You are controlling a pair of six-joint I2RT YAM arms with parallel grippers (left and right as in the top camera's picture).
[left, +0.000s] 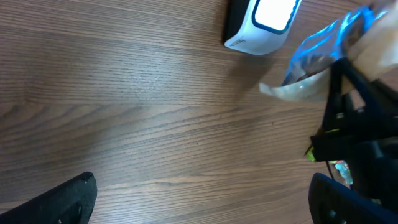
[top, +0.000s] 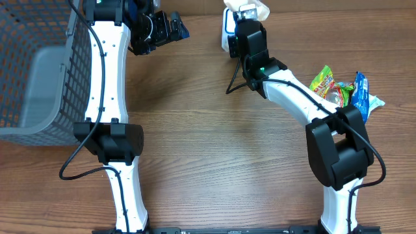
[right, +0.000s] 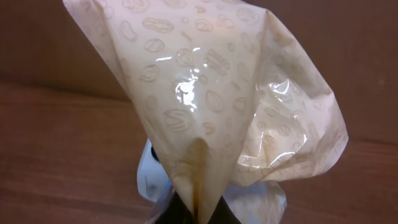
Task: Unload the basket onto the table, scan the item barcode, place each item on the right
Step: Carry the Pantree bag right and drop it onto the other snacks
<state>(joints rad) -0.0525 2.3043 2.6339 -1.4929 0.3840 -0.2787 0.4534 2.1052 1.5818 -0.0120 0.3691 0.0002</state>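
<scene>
We are seeing even, bright light overhead — soft shadows only. Glare is glinting off the cream pouch (right: 186, 99), and the left wrist view is smearing at its right side.

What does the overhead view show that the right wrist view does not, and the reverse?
Only overhead: the grey mesh basket by the left arm, loose snack packets by the right arm, and the open left gripper. Only right wrist: the nut pattern printed on the cream packet. Both: that packet, pinched in the shut right gripper, and the wooden table.
</scene>
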